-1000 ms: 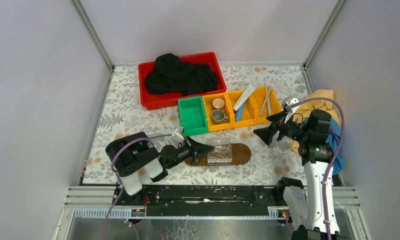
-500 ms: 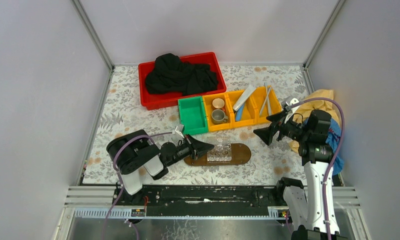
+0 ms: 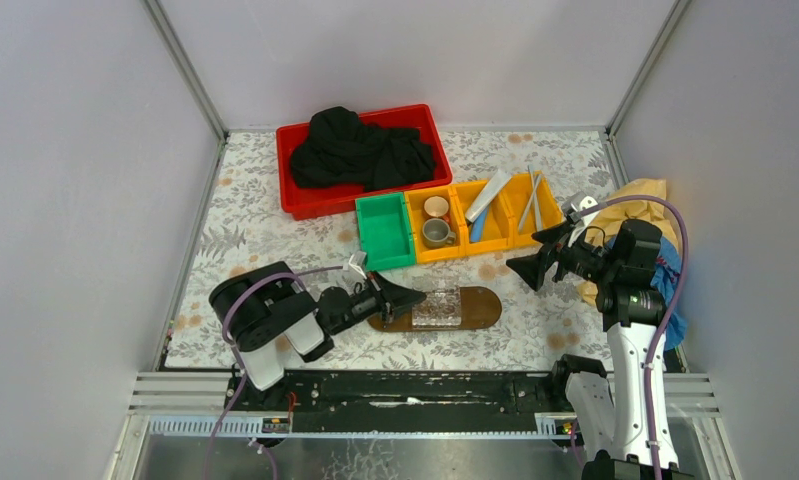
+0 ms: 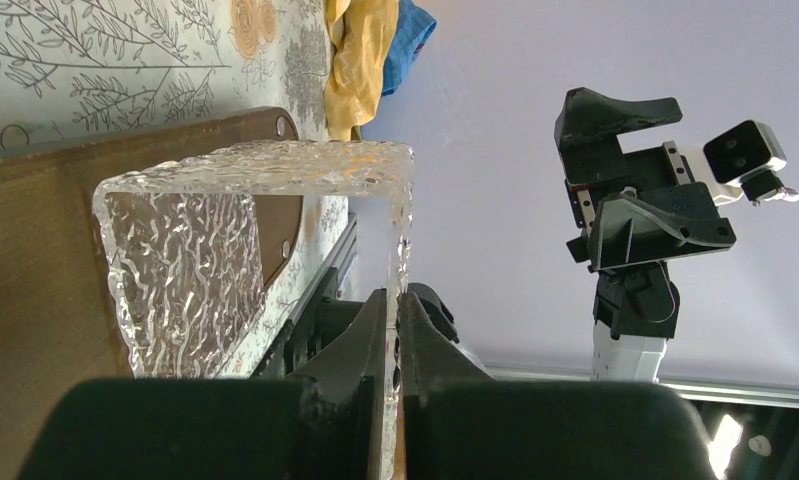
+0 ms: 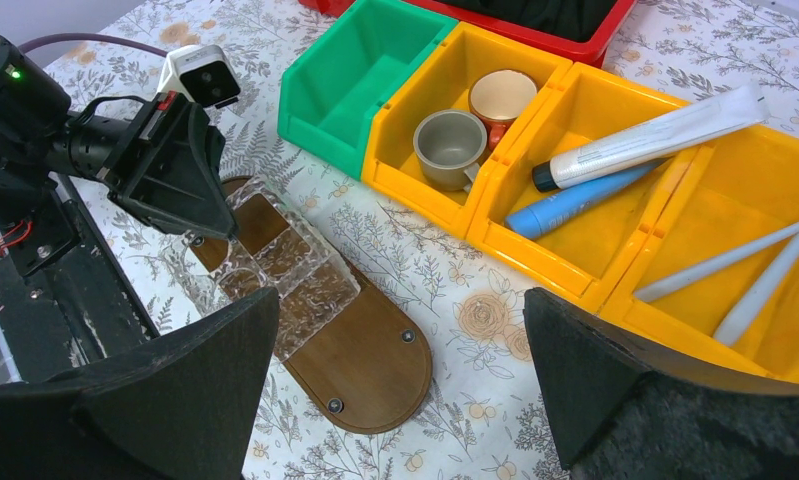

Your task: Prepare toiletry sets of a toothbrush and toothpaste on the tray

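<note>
The tray (image 3: 480, 305) lies lower centre, without a set; toothbrushes (image 3: 531, 205) and toothpaste (image 3: 488, 197) wait in the yellow bins (image 3: 495, 243) above. Your left gripper (image 3: 403, 297) pinches the clear box (image 3: 438, 305) by its wall; your right gripper (image 3: 533, 262) gapes, empty. Next, likely: shift that box.

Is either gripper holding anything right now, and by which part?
The left gripper pinches the clear textured plastic box by one thin side wall; the box sits on the tray. The right gripper is open and holds nothing.
</note>
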